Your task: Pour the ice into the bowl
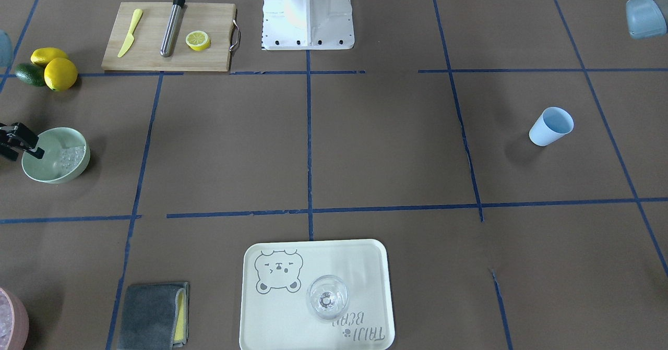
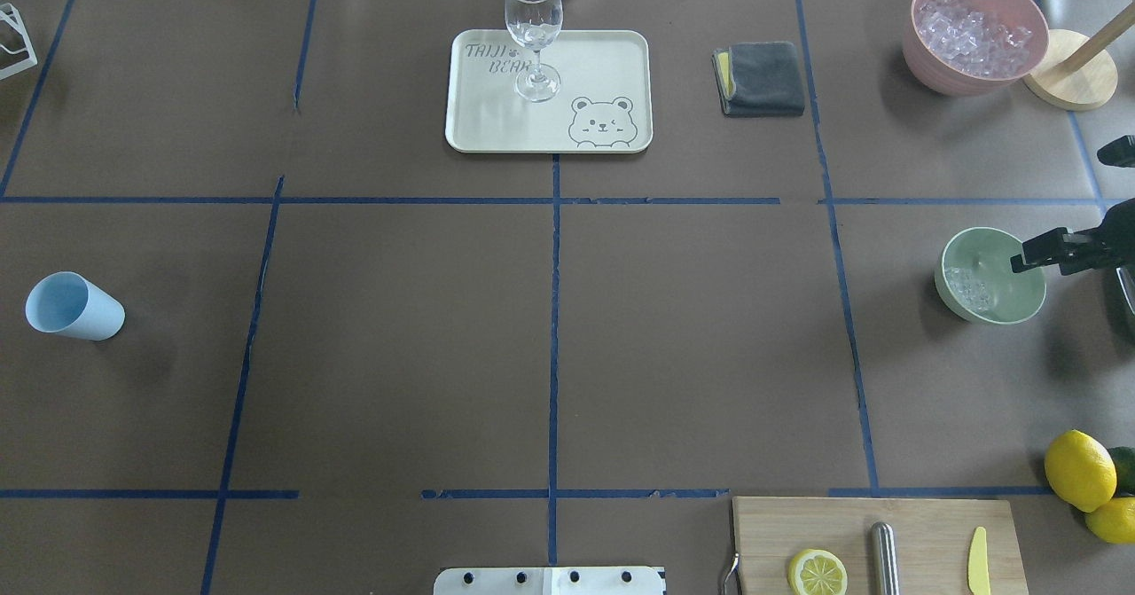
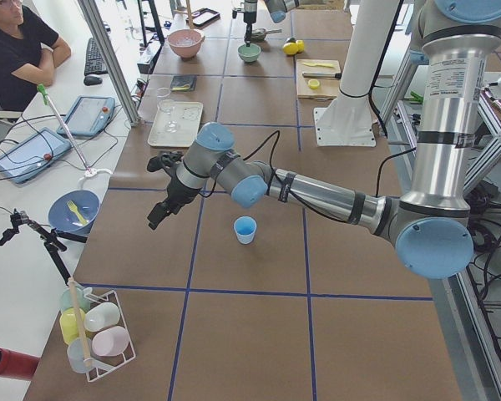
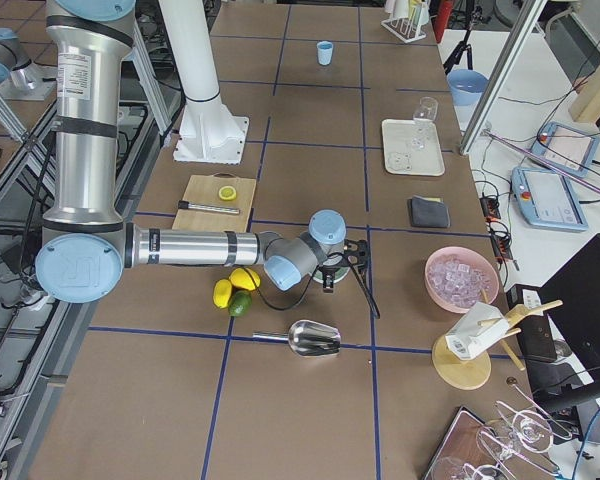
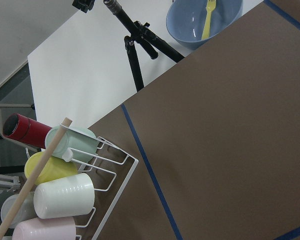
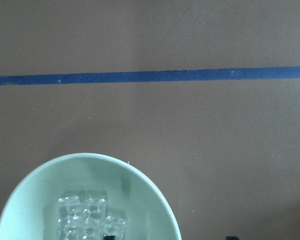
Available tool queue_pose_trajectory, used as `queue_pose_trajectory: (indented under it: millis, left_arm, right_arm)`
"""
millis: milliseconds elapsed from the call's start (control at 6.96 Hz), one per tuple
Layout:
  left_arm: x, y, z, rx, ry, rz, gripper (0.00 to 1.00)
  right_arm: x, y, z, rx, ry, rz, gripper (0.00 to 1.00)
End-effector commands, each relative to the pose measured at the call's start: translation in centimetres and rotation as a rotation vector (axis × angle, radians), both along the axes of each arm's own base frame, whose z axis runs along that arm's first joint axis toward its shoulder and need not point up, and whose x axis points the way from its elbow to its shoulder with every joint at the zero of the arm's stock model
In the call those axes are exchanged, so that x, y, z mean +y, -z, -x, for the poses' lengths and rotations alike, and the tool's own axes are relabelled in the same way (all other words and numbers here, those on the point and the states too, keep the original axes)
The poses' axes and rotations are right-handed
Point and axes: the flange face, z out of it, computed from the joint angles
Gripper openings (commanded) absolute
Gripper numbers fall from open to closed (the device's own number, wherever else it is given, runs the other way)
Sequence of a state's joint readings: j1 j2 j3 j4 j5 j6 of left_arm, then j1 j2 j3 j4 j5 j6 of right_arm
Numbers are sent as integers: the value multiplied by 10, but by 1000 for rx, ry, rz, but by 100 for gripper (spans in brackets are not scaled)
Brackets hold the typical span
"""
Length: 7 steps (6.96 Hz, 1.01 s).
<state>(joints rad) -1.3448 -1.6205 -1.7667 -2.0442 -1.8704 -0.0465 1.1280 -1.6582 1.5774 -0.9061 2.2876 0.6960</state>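
The brown table is marked by blue tape into squares. The pouring seems finished: the ice lies in the mint-green bowl, on the robot's right side. The blue cup stands far away on the opposite side and looks empty. I judge that only the retreat of the arm is left.

The right gripper is spread, with one finger inside the bowl's rim and one outside. The left gripper hangs near the cup; I cannot tell its opening.

I count one green bowl, one cup, one pink bowl, one glass and one tray. The ice is one small cluster, and I cannot count its cubes exactly.
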Motion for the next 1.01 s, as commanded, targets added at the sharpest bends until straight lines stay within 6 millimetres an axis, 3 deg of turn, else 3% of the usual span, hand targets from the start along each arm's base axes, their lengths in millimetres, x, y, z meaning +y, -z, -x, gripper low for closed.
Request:
queue_pose_trajectory:
  millis: [0, 144, 287, 431, 575, 718, 862]
  left_arm:
    - [0, -14, -2, 9, -16, 48, 100]
    - [3, -20, -5, 54, -54, 116, 100]
    - [6, -25, 7, 101, -64, 182, 100]
    - [2, -33, 17, 136, -87, 261, 100]
    - [0, -52, 47, 127, -141, 286, 100]
    - [1, -75, 66, 151, -129, 326, 100]
    - [7, -102, 83, 194, -109, 380, 100]
  right_arm:
    - [-18, -5, -51, 150, 89, -84, 100]
    - [-26, -5, -95, 206, 160, -120, 100]
    - [-45, 6, -135, 214, 197, -139, 100]
    - [-44, 5, -168, 203, 225, -136, 100]
    - [-36, 8, -198, 152, 190, -118, 100]
    - [-22, 9, -206, 95, 158, -85, 100]
    - [-21, 0, -205, 98, 160, -70, 100]
